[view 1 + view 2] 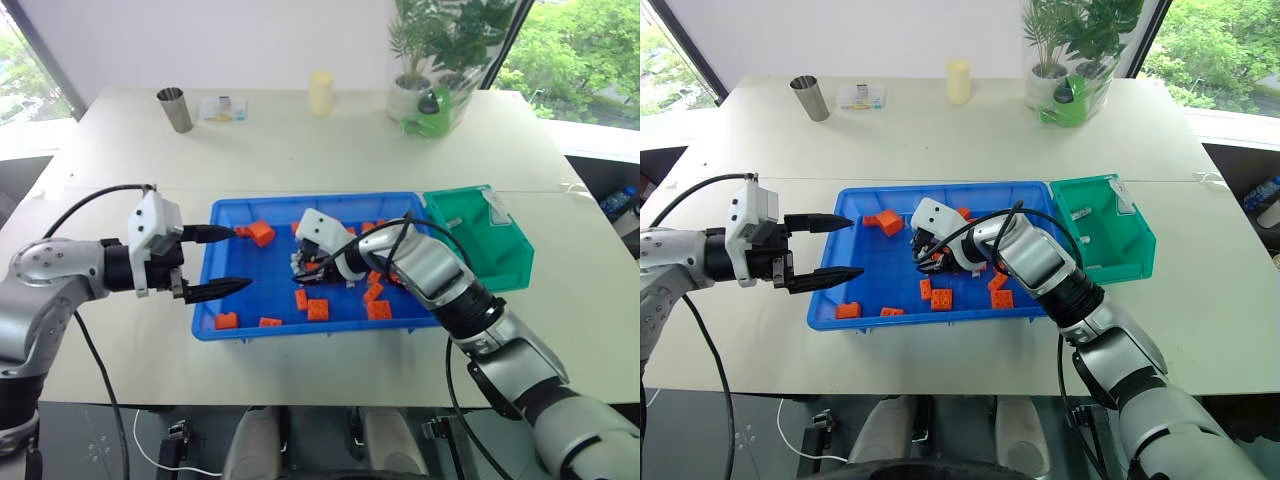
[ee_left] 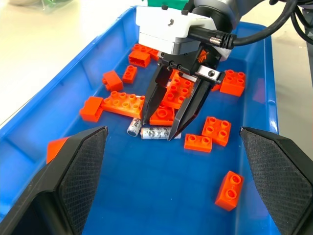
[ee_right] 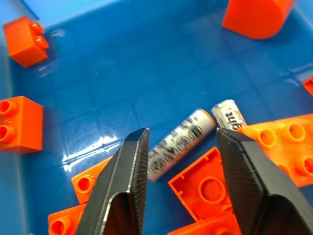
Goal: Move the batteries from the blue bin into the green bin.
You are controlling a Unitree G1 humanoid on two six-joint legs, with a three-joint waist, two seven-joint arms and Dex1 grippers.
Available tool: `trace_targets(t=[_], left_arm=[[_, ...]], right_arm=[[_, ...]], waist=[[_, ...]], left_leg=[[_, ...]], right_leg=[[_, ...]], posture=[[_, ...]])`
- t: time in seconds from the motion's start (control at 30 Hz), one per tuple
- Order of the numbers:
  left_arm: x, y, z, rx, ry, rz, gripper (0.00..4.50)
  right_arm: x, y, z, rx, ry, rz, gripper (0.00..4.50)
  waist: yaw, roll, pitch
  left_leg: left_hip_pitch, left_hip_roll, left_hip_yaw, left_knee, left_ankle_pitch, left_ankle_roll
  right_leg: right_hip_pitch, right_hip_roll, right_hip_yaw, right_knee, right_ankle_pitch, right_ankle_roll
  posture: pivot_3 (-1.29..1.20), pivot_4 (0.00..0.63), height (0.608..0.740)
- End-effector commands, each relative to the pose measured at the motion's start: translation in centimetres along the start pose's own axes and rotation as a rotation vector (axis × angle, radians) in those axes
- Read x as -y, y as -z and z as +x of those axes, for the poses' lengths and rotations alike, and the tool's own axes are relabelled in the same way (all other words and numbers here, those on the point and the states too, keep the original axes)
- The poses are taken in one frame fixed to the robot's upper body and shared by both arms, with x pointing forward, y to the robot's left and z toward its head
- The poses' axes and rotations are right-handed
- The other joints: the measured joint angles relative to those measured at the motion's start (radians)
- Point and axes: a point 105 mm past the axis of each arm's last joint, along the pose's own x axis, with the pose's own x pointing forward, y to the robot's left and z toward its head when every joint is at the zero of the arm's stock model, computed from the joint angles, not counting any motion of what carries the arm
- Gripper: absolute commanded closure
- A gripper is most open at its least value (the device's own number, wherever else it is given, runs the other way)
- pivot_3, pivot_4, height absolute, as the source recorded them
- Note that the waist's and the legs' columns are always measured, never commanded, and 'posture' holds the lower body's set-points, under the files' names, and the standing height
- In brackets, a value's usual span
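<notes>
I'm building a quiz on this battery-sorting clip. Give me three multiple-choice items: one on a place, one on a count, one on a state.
1. Where does the green bin stand?
A. At the right end of the blue bin
B. Inside it
C. Beside the plant

2. How many batteries lie by the right gripper?
A. None
B. Two
C. Five

3. The right gripper is:
A. Shut on a brick
B. Open, a battery between its fingers
C. Over the green bin

1 A: the head views show it there.
2 B: both wrist views show two.
3 B: its fingers straddle the battery.
</notes>
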Motion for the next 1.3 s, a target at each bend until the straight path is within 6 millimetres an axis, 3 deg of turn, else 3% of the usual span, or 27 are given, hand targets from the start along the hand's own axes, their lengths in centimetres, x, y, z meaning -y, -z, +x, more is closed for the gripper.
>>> trace_targets(t=[0.03, 0.33, 0.43, 0.47, 0.53, 0.6, 0.73, 0.87, 0.9, 1.0, 1.1, 1.2, 1.3], left_arm=[[-0.2, -0.8, 0.0, 0.018, -0.008, 0.040, 0.00], [-0.2, -0.4, 0.3, -0.003, 0.019, 0.049, 0.00], [-0.2, -0.4, 0.3, -0.006, 0.025, 0.053, 0.00], [-0.2, -0.4, 0.3, -0.002, 0.026, 0.053, 0.00], [-0.2, -0.6, 0.3, 0.005, 0.027, 0.050, 0.00], [-0.1, -0.6, 0.3, 0.008, 0.029, 0.047, 0.00], [0.1, -0.4, 0.6, 0.011, 0.042, 0.042, 0.00], [0.2, -0.4, 1.0, 0.022, 0.054, 0.036, 0.00], [0.2, -0.4, 1.1, 0.025, 0.058, 0.036, 0.00], [0.1, -0.4, 1.6, 0.036, 0.064, 0.037, 0.00], [-0.1, -0.6, 1.8, 0.046, 0.066, 0.041, 0.00], [-0.4, -0.9, 2.0, 0.058, 0.065, 0.050, 0.00], [-0.6, -1.2, 2.1, 0.065, 0.059, 0.056, 0.00]], right_arm=[[-0.3, -0.5, -0.3, 0.022, -0.002, -0.010, 2.27], [-1.5, -0.4, 1.6, 0.011, -0.034, -0.017, 2.27], [-1.0, -0.1, 2.0, 0.002, -0.014, -0.021, 3.10], [-0.9, 0.0, 2.0, 0.001, -0.010, -0.031, 3.72], [-0.8, 0.0, 1.6, 0.004, -0.008, -0.042, 4.46], [-0.8, -0.5, 1.0, 0.022, -0.016, -0.032, 4.44], [-0.3, -3.8, -3.9, 0.143, -0.013, 0.023, 4.44], [2.7, -4.7, -10.8, 0.237, 0.108, 0.125, 4.44], [3.7, -4.2, -12.6, 0.245, 0.164, 0.150, 4.44], [6.9, 0.4, -18.1, 0.183, 0.388, 0.255, 4.44], [8.0, 4.0, -20.9, 0.116, 0.510, 0.314, 4.44], [8.2, 7.4, -21.9, 0.047, 0.579, 0.359, 4.44], [8.4, 9.7, -21.8, -0.004, 0.623, 0.353, 2.97]], waist=[[0.000, 0.000, 0.000], [-0.003, 0.000, 0.000], [-0.002, 0.000, 0.000], [-0.002, 0.000, 0.000], [0.001, -0.001, 0.000], [0.001, -0.001, 0.000], [0.003, -0.001, 0.000], [0.008, -0.001, 0.000], [0.009, -0.001, 0.000], [0.013, -0.002, -0.001], [0.011, -0.002, -0.001], [-0.005, -0.002, 0.000], [-0.005, -0.002, 0.000]], left_leg=[[0.000, 0.000, 0.000, 0.000, 0.000, 0.000], [0.000, 0.000, 0.000, 0.000, 0.000, 0.000], [0.000, 0.000, 0.000, 0.000, 0.000, 0.000], [0.000, 0.000, 0.000, 0.000, 0.000, 0.000], [0.000, 0.000, 0.000, 0.000, 0.000, 0.000], [0.000, 0.000, 0.000, 0.000, 0.000, 0.000], [0.000, 0.000, -0.001, 0.000, 0.000, 0.000], [-0.001, 0.000, -0.001, 0.000, 0.000, 0.000], [0.000, 0.000, -0.001, 0.000, 0.000, 0.000], [-0.001, 0.000, -0.002, 0.000, 0.000, 0.000], [-0.001, 0.000, -0.001, -0.002, 0.000, 0.000], [-0.002, 0.000, 0.001, -0.001, 0.000, 0.001], [-0.001, 0.001, 0.001, -0.002, 0.000, 0.001]], right_leg=[[0.000, 0.000, 0.000, 0.000, 0.000, 0.000], [0.000, 0.000, 0.000, 0.000, 0.000, 0.000], [0.000, 0.001, 0.000, 0.000, 0.000, 0.000], [0.000, 0.001, 0.000, 0.000, 0.000, 0.000], [0.000, 0.000, 0.000, 0.000, 0.000, 0.000], [0.000, 0.000, 0.000, 0.000, 0.000, 0.000], [0.000, 0.000, 0.000, 0.000, 0.000, 0.000], [0.000, 0.000, 0.000, 0.000, 0.000, 0.000], [0.000, -0.001, 0.000, 0.000, 0.000, 0.000], [0.001, -0.001, -0.001, -0.003, -0.001, -0.001], [0.003, -0.001, -0.001, -0.010, -0.001, -0.001], [0.002, 0.000, 0.000, -0.011, 0.000, -0.001], [0.002, 0.002, 0.000, -0.010, 0.000, 0.000]], posture=[[0.00, 0.150, 0.736], [0.00, 0.150, 0.736], [0.00, 0.150, 0.736], [0.00, 0.150, 0.736], [0.00, 0.150, 0.736], [0.00, 0.150, 0.736], [0.00, 0.150, 0.736], [0.00, 0.150, 0.736], [0.00, 0.150, 0.736], [0.00, 0.150, 0.736], [0.00, 0.150, 0.736], [0.00, 0.150, 0.736], [0.00, 0.150, 0.736]])
